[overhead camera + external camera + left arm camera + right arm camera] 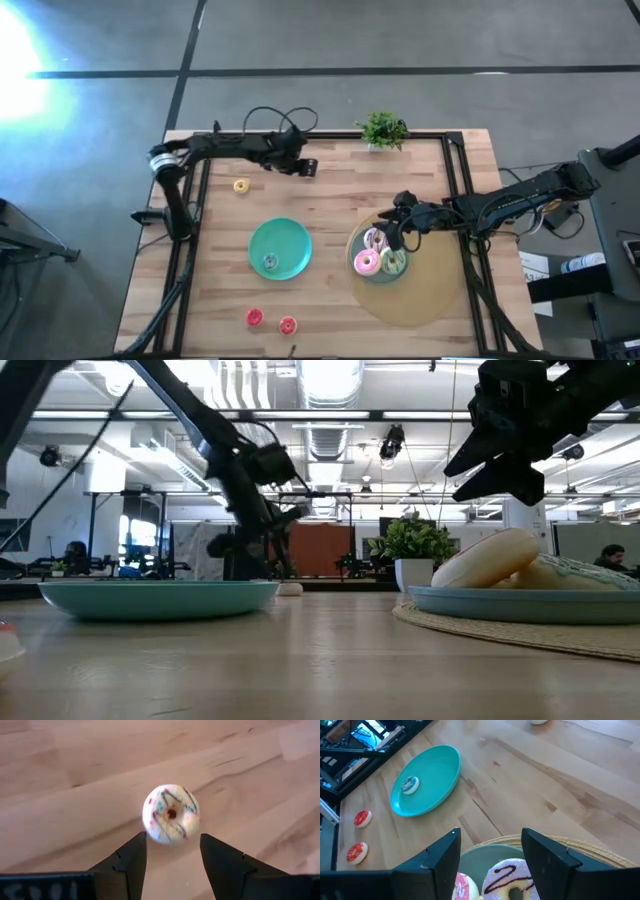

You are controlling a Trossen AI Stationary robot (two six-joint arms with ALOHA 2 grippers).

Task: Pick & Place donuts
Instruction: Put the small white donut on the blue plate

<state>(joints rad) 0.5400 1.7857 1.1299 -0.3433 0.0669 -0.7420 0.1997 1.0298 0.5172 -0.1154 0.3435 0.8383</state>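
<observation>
Three frosted donuts [380, 255] lie on the right teal plate [399, 275] at four o'clock, the right gripper [490, 851] hovering open and empty above them, while the left gripper [172, 855], slightly less open, frames a cream donut [171, 814] near twelve.

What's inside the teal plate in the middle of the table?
One tiny donut lies inside the teal plate, off-centre; the right wrist view shows it pale with colored markings. Nothing else shows on the plate. What is under the donut is covered.
</observation>
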